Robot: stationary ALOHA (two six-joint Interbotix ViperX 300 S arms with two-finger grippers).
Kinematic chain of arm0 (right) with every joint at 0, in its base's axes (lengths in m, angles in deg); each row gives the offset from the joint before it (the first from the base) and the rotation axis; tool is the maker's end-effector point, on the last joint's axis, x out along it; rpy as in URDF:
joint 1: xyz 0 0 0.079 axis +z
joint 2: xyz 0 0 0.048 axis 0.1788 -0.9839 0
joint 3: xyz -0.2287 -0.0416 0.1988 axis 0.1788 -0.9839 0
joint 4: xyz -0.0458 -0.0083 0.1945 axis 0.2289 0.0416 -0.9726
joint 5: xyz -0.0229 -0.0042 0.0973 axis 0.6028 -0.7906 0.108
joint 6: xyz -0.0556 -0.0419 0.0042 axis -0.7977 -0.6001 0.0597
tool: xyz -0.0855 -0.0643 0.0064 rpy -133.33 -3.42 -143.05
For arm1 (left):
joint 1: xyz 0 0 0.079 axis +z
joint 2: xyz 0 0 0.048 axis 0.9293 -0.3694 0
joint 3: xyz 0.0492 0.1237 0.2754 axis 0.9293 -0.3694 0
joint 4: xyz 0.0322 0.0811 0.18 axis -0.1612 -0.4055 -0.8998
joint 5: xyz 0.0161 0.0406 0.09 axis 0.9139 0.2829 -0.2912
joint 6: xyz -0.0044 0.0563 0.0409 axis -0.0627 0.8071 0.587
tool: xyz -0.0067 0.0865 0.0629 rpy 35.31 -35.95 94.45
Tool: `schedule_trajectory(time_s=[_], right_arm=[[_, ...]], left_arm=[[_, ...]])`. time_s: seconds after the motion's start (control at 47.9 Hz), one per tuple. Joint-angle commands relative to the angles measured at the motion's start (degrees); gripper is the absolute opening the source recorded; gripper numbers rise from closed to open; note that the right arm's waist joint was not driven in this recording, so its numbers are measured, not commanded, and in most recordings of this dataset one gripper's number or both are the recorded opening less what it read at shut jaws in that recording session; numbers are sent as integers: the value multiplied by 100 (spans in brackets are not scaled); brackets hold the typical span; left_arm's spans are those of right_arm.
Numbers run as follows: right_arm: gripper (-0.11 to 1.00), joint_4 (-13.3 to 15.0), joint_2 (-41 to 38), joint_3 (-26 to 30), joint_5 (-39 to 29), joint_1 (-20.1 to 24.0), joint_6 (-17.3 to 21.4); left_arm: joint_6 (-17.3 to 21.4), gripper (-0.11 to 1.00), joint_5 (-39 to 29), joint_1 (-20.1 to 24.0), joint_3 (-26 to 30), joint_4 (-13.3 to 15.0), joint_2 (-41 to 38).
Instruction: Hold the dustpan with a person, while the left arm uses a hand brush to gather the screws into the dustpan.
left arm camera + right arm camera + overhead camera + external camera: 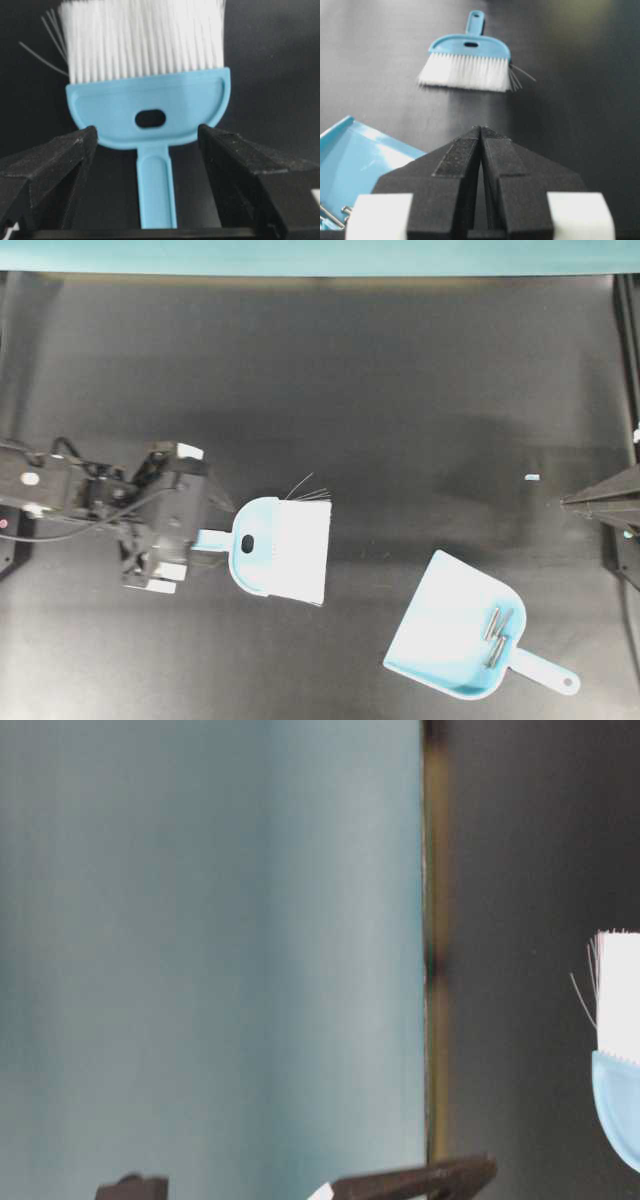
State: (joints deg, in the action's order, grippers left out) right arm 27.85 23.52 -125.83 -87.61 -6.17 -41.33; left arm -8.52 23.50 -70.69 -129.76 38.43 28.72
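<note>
Black fingers (60,170) of my left gripper (150,165) stand wide, clear of the brush (147,102) handle.
One brush, one dustpan (440,615) holding about four screws (496,630); open table (380,390) between; right gripper (481,145) closed.

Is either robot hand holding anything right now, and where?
Nothing is held. The left gripper stands open, clear of the hand brush handle; the right gripper is shut, empty.

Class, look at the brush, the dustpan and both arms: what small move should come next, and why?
Probably draw the left gripper back off the brush. Its jaws stand wide apart, clear of the handle, the brush lies flat, and the screws already sit inside the dustpan.
</note>
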Motion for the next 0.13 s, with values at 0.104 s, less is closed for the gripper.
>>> schedule_trajectory(time_s=[0.104], right_arm=[[0,9,-26,26,26,0,-35]], left_arm=[[9,78,18,26,-264,-9,861]])
